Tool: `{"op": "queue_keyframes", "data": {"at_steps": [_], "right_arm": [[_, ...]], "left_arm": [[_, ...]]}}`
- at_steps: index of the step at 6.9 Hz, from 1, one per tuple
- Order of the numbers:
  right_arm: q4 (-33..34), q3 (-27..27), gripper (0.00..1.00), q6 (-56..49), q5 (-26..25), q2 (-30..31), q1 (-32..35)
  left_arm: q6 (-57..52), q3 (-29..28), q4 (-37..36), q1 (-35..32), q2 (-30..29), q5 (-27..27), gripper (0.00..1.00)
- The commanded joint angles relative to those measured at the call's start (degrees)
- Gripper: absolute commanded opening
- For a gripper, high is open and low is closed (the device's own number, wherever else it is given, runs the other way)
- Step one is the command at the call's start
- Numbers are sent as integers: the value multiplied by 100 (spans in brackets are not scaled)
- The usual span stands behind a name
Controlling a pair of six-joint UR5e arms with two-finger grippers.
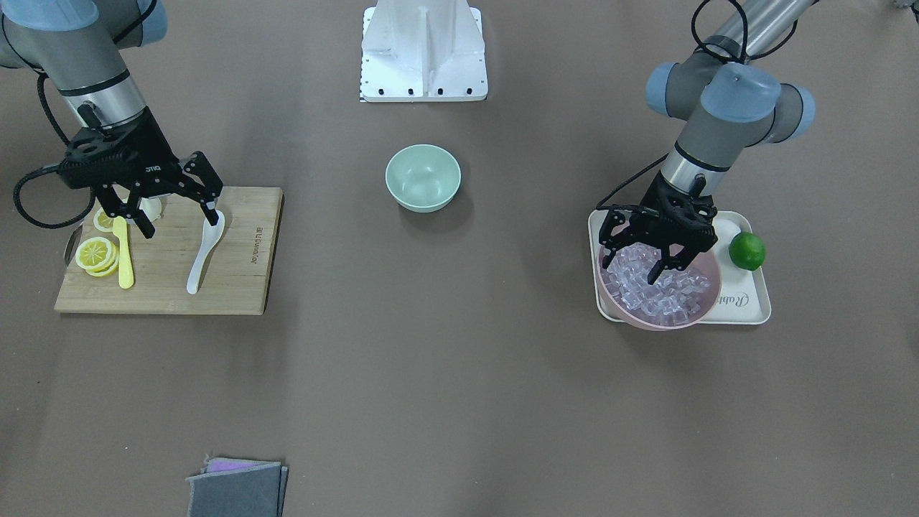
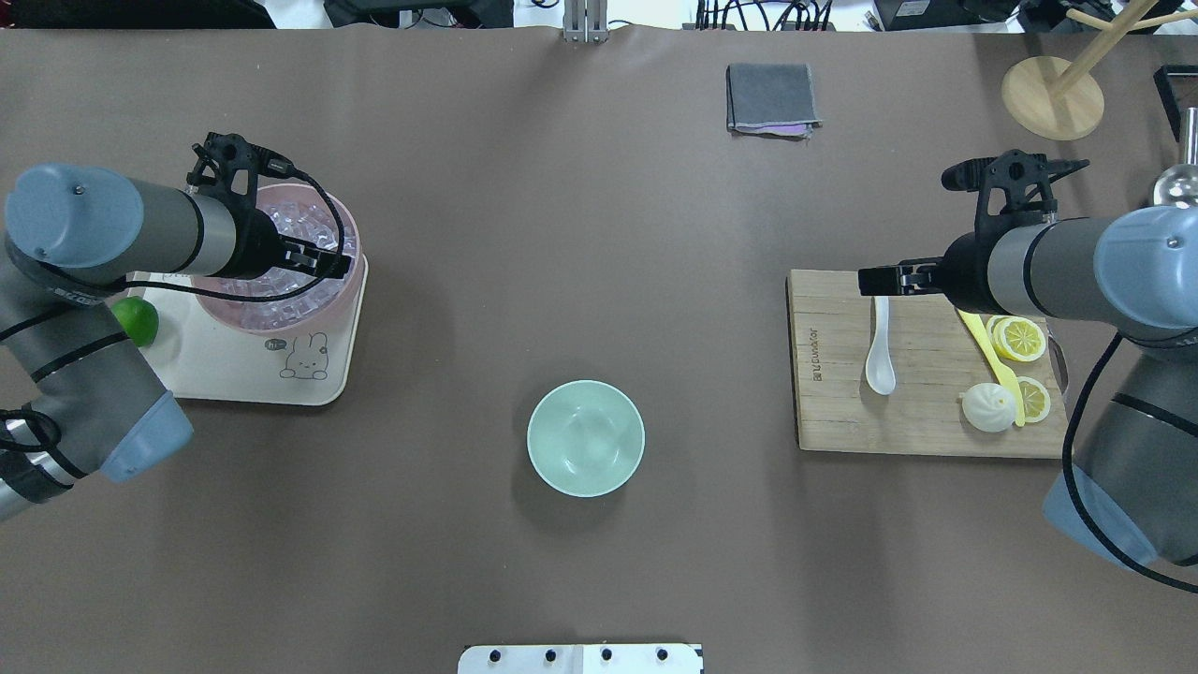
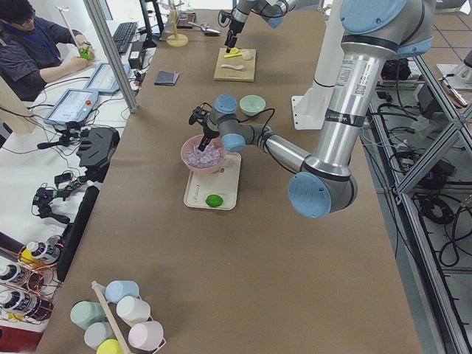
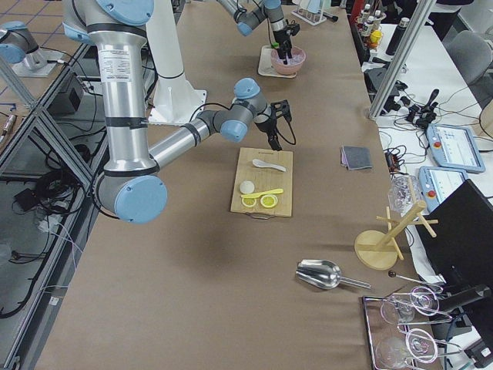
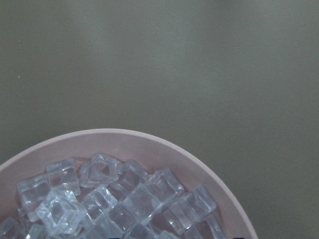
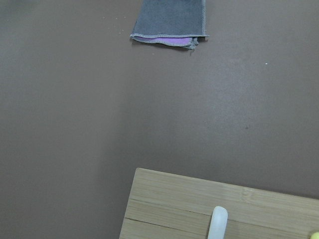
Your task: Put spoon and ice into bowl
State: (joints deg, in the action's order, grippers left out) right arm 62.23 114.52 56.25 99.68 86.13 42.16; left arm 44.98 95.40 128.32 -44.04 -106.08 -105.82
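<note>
The white spoon point(image 1: 204, 251) lies on a wooden cutting board point(image 1: 244, 287); it also shows in the overhead view point(image 2: 880, 351), and its handle tip shows in the right wrist view point(image 6: 218, 221). My right gripper point(image 1: 179, 222) is open well above the board, one finger over the spoon's handle end. Clear ice cubes point(image 1: 660, 287) fill a pink bowl point(image 1: 707, 305), as the left wrist view point(image 5: 124, 199) shows. My left gripper point(image 1: 633, 267) is open, its fingertips just above the cubes. The mint-green bowl point(image 1: 423, 177) stands empty at the table's middle point(image 2: 586, 437).
On the board lie a yellow knife point(image 1: 126, 255), lemon slices point(image 1: 95, 255) and a white bun point(image 2: 987, 408). The pink bowl sits on a cream tray point(image 1: 750, 305) with a lime point(image 1: 747, 250). A grey cloth point(image 1: 237, 488) lies at the far edge. The robot base point(image 1: 423, 54) is behind the bowl.
</note>
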Motion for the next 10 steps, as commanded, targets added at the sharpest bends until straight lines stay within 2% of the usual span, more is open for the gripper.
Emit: {"op": "queue_keyframes", "data": {"at_steps": [1, 3, 4, 5, 6, 7, 8, 9, 10], "right_arm": [[0, 0, 100, 0, -1, 0, -6], [0, 0, 100, 0, -27, 0, -15], [0, 0, 100, 0, -36, 0, -32], [0, 0, 100, 0, -36, 0, -33], [0, 0, 100, 0, -36, 0, -33], [0, 0, 100, 0, -36, 0, -33], [0, 0, 100, 0, -36, -9, -33], [0, 8, 100, 0, -36, -9, -33], [0, 9, 100, 0, -36, -9, -33]], "left_arm": [[-24, -47, 8, 0, -9, 0, 78], [-51, -56, 0, 0, -44, 0, 74], [-51, -126, 8, 0, -96, 0, 70], [-60, -135, 8, 0, -97, 0, 59], [-60, -153, 8, 0, -97, 0, 56], [-68, -144, 8, 0, -105, -9, 47], [-68, -136, 17, 0, -105, -18, 32], [-68, -118, 17, -9, -105, -44, 12], [-68, -83, 26, -17, -97, -79, 0]]}}
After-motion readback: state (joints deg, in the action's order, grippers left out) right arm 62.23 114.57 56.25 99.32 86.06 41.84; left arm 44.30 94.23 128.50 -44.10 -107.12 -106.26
